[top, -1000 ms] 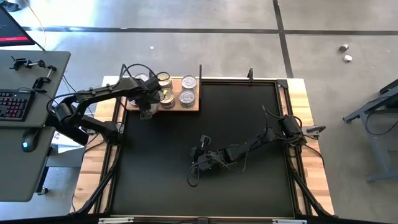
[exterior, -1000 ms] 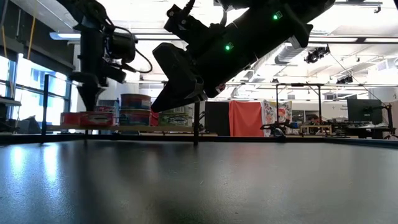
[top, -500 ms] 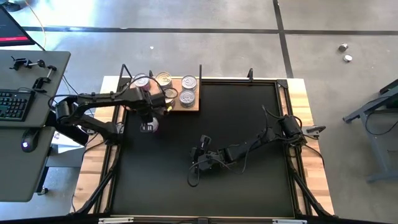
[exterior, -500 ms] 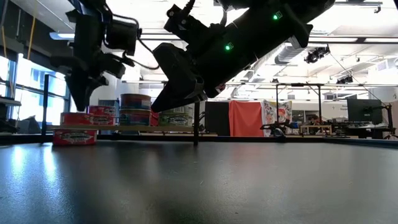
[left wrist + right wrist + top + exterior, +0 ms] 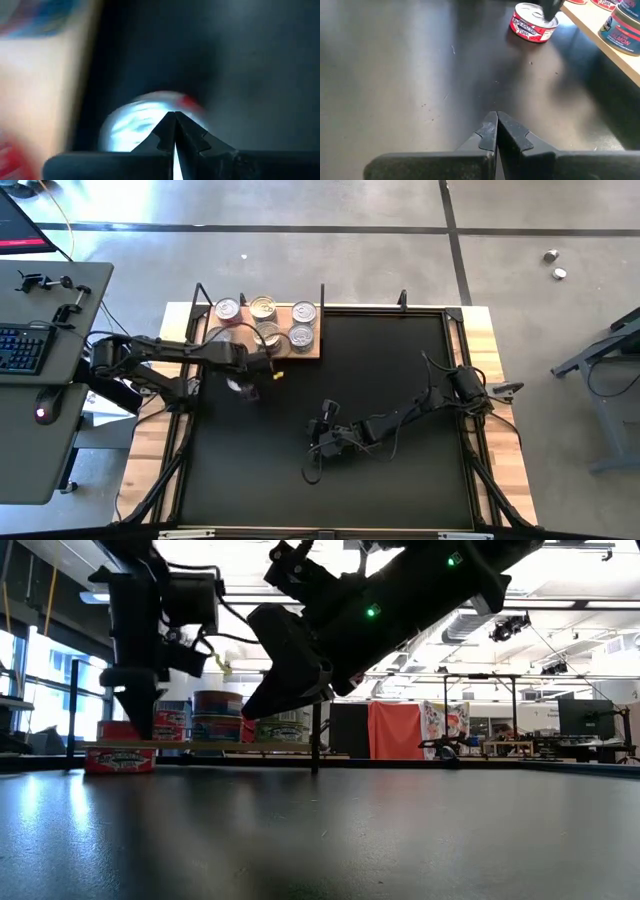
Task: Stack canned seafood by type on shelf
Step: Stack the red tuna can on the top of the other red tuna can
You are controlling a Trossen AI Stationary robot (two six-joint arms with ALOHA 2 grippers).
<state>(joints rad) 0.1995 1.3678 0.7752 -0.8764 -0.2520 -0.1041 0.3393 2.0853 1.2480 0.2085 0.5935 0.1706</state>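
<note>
At the worktop's far-left corner my left jaws point(image 5: 243, 385) hang over a small flat round tin with red sides and a silver lid point(image 5: 533, 22), which sits alone on the black mat just in front of the light-brown wooden shelf board point(image 5: 310, 352) rather than on it. My left wrist camera shows these jaws pressed together with nothing between them, the tin's pale lid point(image 5: 145, 122) lying directly beyond their tips; so the tin is straight below me, slightly ahead, and being round it offers no long axis to line up with. I would judge I must spread the jaws wide before dropping over it. On the shelf behind stand the other round tins with silver and gold lids point(image 5: 264, 308), some stacked two high in the level view, including a red-sided one point(image 5: 176, 723) near the board's left end. Further right, near the middle of the worktop, my right jaws point(image 5: 322, 442) wait, also closed tight and empty, well apart from the loose tin. My left arm is plainly the nearer one.
</note>
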